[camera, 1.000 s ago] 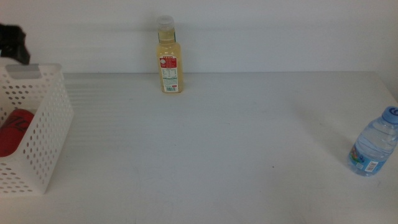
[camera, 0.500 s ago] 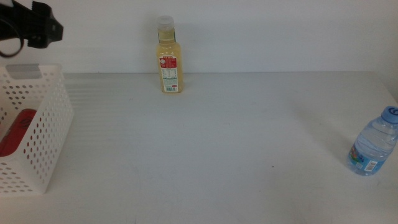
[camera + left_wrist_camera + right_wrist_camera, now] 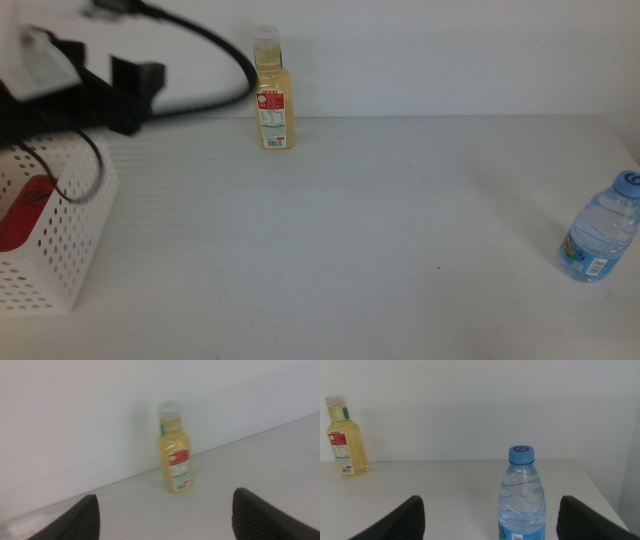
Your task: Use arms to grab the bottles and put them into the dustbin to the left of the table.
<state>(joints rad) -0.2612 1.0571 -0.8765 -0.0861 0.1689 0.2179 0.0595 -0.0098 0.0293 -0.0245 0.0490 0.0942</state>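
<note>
A yellow-liquid bottle (image 3: 272, 102) with a white cap and red-white label stands upright at the back of the table (image 3: 350, 230), by the wall. My left gripper (image 3: 140, 98) hangs open to its left, above the white perforated dustbin (image 3: 72, 225). In the left wrist view that bottle (image 3: 174, 448) stands ahead, between the wide-open jaws of the left gripper (image 3: 165, 517). A red can (image 3: 24, 210) lies inside the dustbin. The clear water bottle (image 3: 600, 240) with a blue cap stands at the far right. The right gripper (image 3: 490, 510) is open, with the water bottle (image 3: 522, 498) just ahead of it.
A thick black cable (image 3: 205, 45) arcs from the left arm's white housing (image 3: 45, 60) toward the yellow bottle. The table's right edge (image 3: 625, 145) runs close behind the water bottle. A plain white wall (image 3: 450, 50) backs the table.
My left arm has swung rightward from the picture's left edge, over the dustbin, toward the yellow bottle. The bottles have not moved, but the can has shifted slightly.
</note>
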